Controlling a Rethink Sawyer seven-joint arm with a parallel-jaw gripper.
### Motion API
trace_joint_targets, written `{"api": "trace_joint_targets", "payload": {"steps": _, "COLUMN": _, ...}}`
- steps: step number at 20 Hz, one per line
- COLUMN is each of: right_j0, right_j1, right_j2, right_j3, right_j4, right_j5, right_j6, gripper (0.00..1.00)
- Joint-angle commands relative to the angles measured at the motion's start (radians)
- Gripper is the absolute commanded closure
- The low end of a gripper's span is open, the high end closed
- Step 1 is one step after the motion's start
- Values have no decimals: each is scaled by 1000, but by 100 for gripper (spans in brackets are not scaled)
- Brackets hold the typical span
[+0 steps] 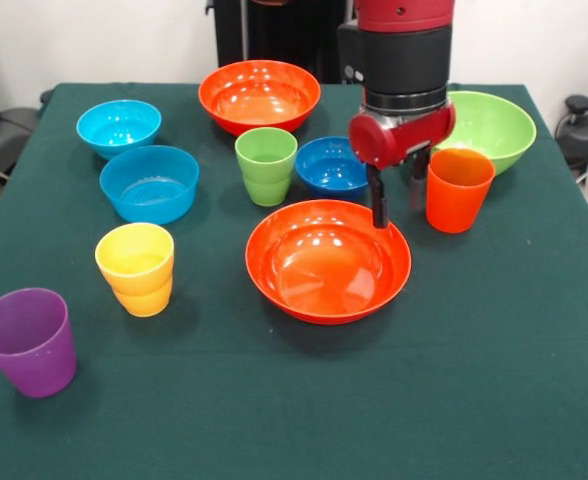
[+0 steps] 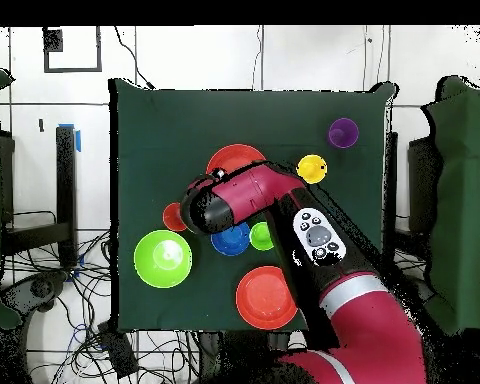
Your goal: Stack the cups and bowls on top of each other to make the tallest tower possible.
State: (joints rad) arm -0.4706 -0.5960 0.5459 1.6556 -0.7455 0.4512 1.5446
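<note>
My gripper (image 1: 397,200) hangs open with nothing between its fingers, low over the gap between the near orange bowl (image 1: 319,265) and the orange cup (image 1: 460,192). One fingertip (image 1: 379,215) is over the bowl's far rim. The other is just left of the cup. Behind the gripper sit the small dark blue bowl (image 1: 329,165) and the lime green bowl (image 1: 494,125). The green cup (image 1: 266,165) stands upright left of the dark blue bowl. The yellow cup (image 1: 136,268) and the purple cup (image 1: 27,340) stand near the front left. Nothing is stacked.
A second orange bowl (image 1: 259,95) is at the back centre. Two light blue bowls (image 1: 119,125) (image 1: 150,183) sit at the back left. In the overhead view my arm (image 2: 284,215) covers the table's middle and hides both light blue bowls; the lime bowl (image 2: 164,258) shows beside it.
</note>
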Motion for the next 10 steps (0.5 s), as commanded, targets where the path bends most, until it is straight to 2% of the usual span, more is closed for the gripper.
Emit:
{"api": "trace_joint_targets", "payload": {"steps": 1, "right_j0": 10, "right_j1": 2, "right_j2": 48, "right_j3": 29, "right_j4": 12, "right_j5": 127, "right_j6": -119, "gripper": 0}}
{"api": "trace_joint_targets", "payload": {"steps": 5, "right_j0": 9, "right_j1": -17, "right_j2": 48, "right_j3": 44, "right_j4": -5, "right_j5": 101, "right_j6": -102, "gripper": 0}}
{"api": "trace_joint_targets", "payload": {"steps": 10, "right_j0": -4, "right_j1": -39, "right_j2": 76, "right_j3": 61, "right_j4": 22, "right_j5": 114, "right_j6": -107, "gripper": 0}}
